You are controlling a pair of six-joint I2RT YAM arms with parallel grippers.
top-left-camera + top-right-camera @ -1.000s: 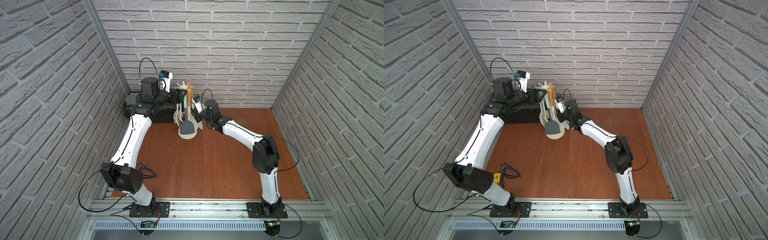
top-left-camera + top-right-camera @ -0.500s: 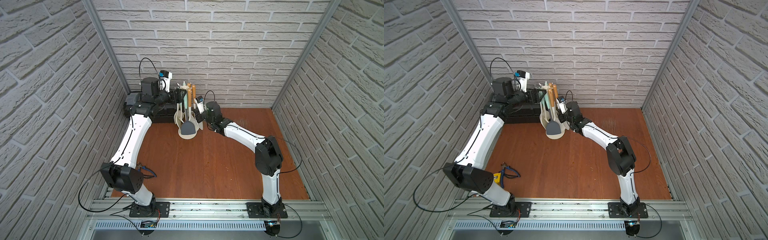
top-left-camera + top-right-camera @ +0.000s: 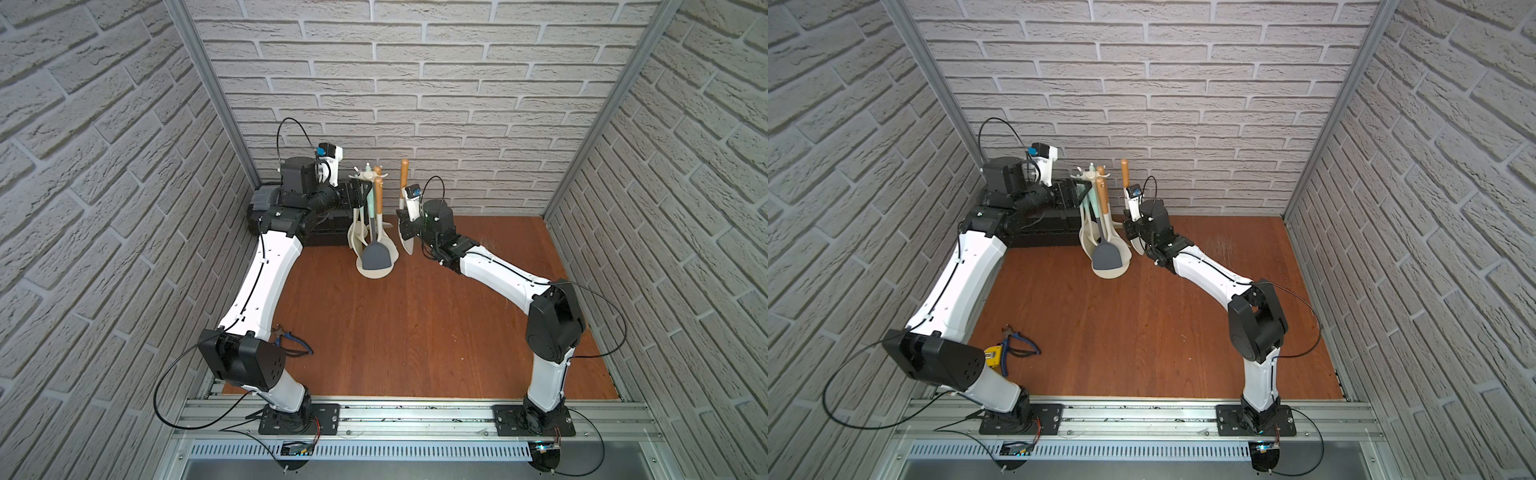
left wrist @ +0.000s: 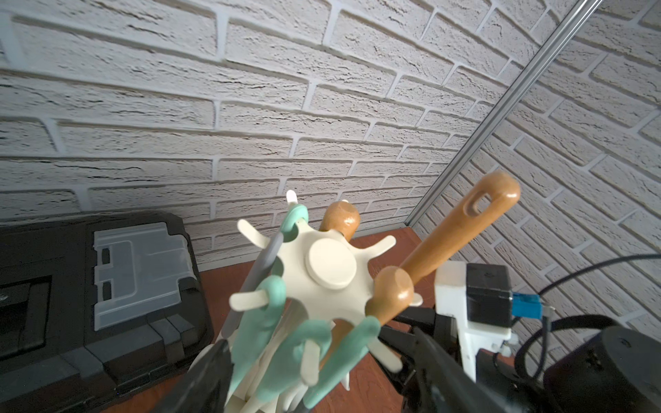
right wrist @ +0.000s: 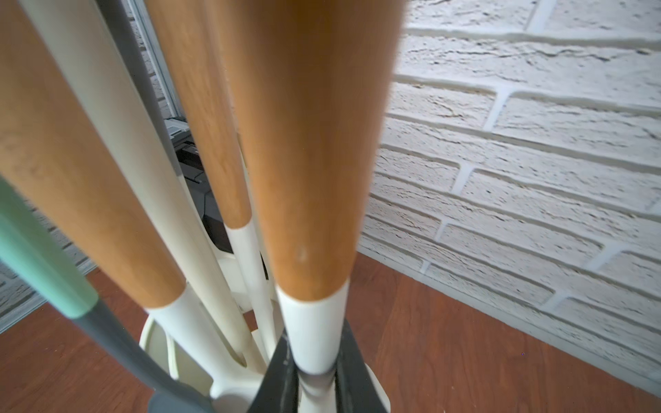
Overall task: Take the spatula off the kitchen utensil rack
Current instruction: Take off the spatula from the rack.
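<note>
Left wrist: toolbox [image 4: 89, 286] beside rack [image 4: 329, 264]; utensils [image 4: 264, 321] crowd it.

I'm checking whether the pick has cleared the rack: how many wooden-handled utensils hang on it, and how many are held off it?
hung wooden-handled utensils, on the kitchen utensil rack: 2
wooden-handled spatula, clamped in the right gripper, clear of the hooks: 1
Total: 3
</note>
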